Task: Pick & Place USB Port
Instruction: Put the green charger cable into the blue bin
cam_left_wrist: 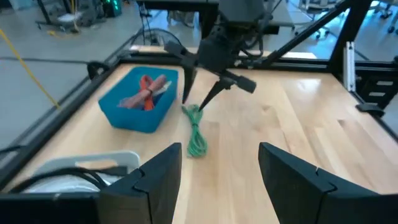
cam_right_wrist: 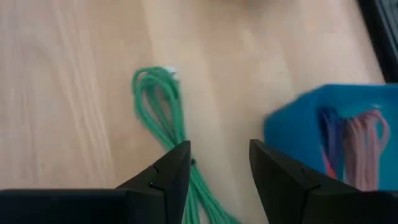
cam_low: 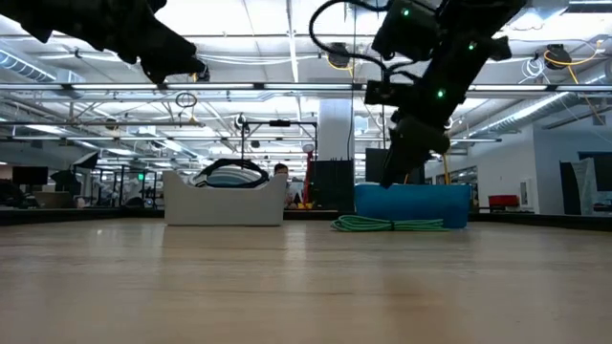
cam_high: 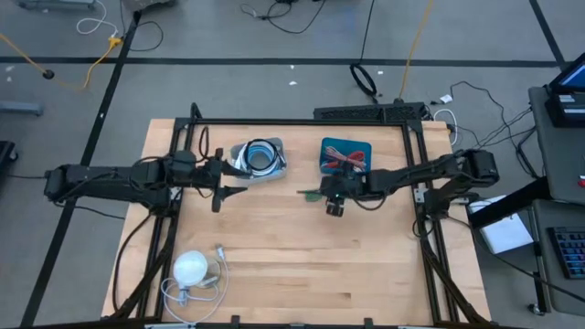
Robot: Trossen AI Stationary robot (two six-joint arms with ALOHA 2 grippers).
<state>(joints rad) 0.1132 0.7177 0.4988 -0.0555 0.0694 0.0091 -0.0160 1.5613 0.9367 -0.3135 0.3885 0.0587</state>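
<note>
A coiled green cable (cam_high: 309, 193) lies flat on the wooden table just in front of the blue bin (cam_high: 345, 155), which holds red and orange cables. It also shows in the left wrist view (cam_left_wrist: 196, 134), the right wrist view (cam_right_wrist: 160, 106) and the low view (cam_low: 387, 225). My right gripper (cam_high: 322, 193) hangs open above the cable's bin-side end, fingers pointing down and clear of it (cam_left_wrist: 196, 99) (cam_right_wrist: 219, 163). My left gripper (cam_high: 228, 187) (cam_left_wrist: 217, 174) is open in the air beside the white bin (cam_high: 259, 157).
The white bin (cam_low: 225, 198) holds coiled dark and white cables. A white round device with a white cord (cam_high: 194, 268) lies near the table's near left corner. A black frame (cam_high: 302, 122) borders the table. Bare wood spreads across the near middle (cam_high: 329, 265).
</note>
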